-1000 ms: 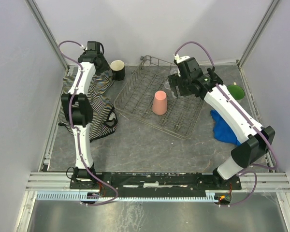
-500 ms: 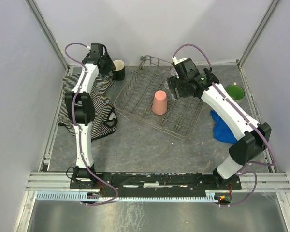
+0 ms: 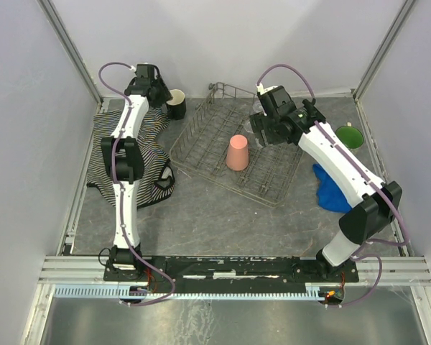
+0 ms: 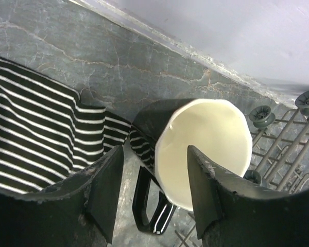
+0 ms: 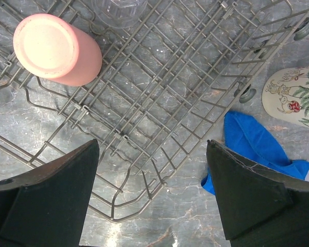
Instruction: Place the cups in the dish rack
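Observation:
The black mug [image 3: 177,102] with cream interior [image 4: 203,141] stands upright at the back left, beside the dish rack [image 3: 201,144]. My left gripper [image 3: 160,92] is open above it [image 4: 154,198]. One finger is over the mug's inside and the other is outside, with the handle [image 4: 147,200] between them. The pink tumbler [image 3: 238,152] stands upside down in the rack [image 5: 170,103], also seen from the right wrist [image 5: 54,49]. The clear glass [image 5: 118,10] sits in the rack. My right gripper [image 3: 264,128] is open and empty above the rack [image 5: 152,190]. The floral mug [image 3: 350,136] stands right of the rack [image 5: 293,98].
A black-and-white striped cloth [image 3: 140,154] lies left of the rack, reaching the black mug [image 4: 31,128]. A blue cloth [image 3: 332,188] lies on the table at the rack's right side [image 5: 252,141]. Walls close in the back and both sides.
My left gripper has moved back and right, closer over the black mug. My right gripper has barely moved over the rack.

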Motion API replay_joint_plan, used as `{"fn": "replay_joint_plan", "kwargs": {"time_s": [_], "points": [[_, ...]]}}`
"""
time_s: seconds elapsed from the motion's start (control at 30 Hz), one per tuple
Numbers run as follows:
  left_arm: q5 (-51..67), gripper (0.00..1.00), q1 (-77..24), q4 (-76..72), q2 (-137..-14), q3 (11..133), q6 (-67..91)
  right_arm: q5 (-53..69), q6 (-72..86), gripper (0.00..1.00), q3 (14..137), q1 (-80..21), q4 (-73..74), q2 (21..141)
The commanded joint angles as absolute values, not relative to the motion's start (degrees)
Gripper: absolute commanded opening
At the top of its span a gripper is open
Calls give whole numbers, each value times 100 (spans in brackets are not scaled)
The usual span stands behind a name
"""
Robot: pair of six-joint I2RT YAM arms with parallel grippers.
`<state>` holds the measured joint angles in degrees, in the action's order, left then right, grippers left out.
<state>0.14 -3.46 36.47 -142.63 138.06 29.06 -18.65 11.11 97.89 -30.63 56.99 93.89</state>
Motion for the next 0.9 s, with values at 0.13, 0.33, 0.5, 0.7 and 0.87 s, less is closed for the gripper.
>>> {"fn": "replay_joint_plan", "kwargs": {"time_s": [0.13, 0.33, 0.5, 0.7, 0.87], "points": [[78, 55, -388, 3417, -14634, 14331, 2847, -2138, 1170, 92, 10248, -3054, 5769, 9609], [62, 40, -395, 3483, -14744, 14309, 2848, -2055, 1138, 92, 10364, -3051, 5774, 9774], [-29, 13, -387, 3392, -14739, 14311, 3045, -2000, 1075, 92, 10476, -3045, 5792, 9850], [541, 3, -245, 3106, -14655, 14151, 3647, -1427, 996, 92, 10402, -2946, 5662, 9799], [1360, 3, -44, 2315, -14207, 13507, 4436, -101, 1147, 92, 10129, -2546, 5232, 9586]]}}
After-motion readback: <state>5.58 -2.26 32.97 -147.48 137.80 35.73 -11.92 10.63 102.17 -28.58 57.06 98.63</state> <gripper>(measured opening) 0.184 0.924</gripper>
